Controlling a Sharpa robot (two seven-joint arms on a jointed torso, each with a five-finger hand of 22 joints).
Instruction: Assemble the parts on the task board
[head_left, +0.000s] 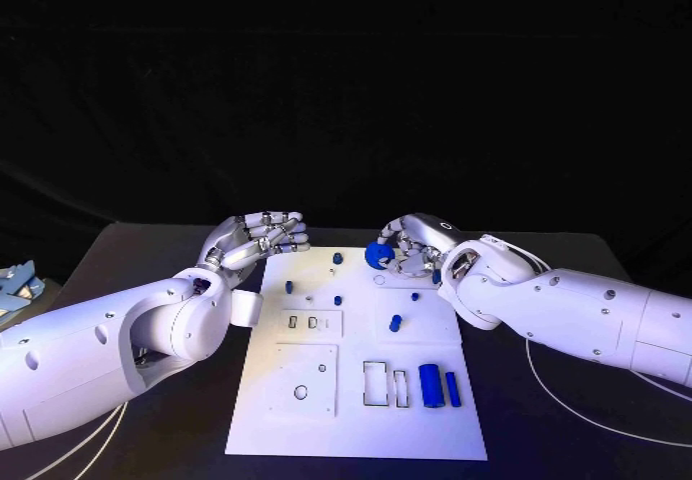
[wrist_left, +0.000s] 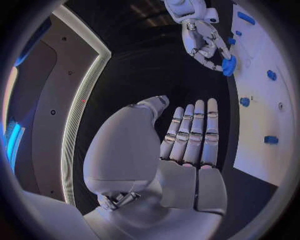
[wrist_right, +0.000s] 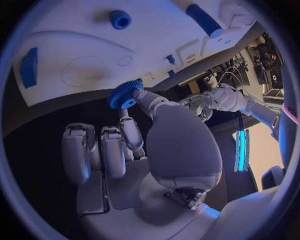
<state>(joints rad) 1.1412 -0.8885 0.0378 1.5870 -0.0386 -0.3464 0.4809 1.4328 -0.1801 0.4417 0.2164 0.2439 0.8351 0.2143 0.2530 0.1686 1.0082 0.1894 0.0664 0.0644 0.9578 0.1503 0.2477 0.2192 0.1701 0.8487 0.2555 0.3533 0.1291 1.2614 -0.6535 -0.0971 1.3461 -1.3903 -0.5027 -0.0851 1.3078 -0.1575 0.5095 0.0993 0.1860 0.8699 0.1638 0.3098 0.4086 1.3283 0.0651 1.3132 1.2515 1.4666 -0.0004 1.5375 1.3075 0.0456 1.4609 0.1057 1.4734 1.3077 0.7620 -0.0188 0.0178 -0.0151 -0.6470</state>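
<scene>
Silver fingertips of the right hand (head_left: 418, 248) pinch a blue gear (head_left: 379, 255), which sits at the hand's left side, raised over the far edge of the white task board (head_left: 281, 420). Left of it, the left hand (head_left: 263, 238) hovers by the board's far left corner, fingers straight and together, holding nothing.

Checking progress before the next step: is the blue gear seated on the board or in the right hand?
In the hand: the right hand pinches the blue gear above the task board.
</scene>
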